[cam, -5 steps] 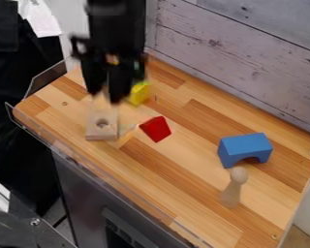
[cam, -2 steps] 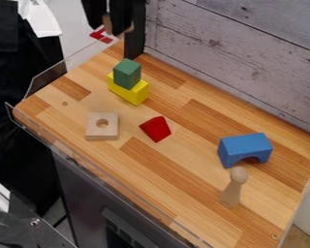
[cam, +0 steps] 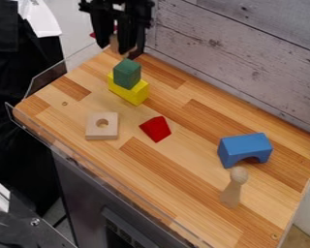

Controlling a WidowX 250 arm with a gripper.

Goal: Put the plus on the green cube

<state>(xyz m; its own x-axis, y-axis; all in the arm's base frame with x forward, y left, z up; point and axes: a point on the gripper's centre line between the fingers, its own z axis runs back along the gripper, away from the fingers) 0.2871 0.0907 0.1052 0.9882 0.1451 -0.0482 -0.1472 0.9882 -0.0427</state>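
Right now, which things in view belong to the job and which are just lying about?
Job:
- gripper
- wooden piece in it, probably the plus
- green cube, the target
- yellow block, only as the cube's support

Lying about:
- square wooden block with a hole
- red block
- blue arch
- round-headed wooden peg

A wooden tabletop is dotted with a yellow block, holed square, red block, blue arch and pale peg.
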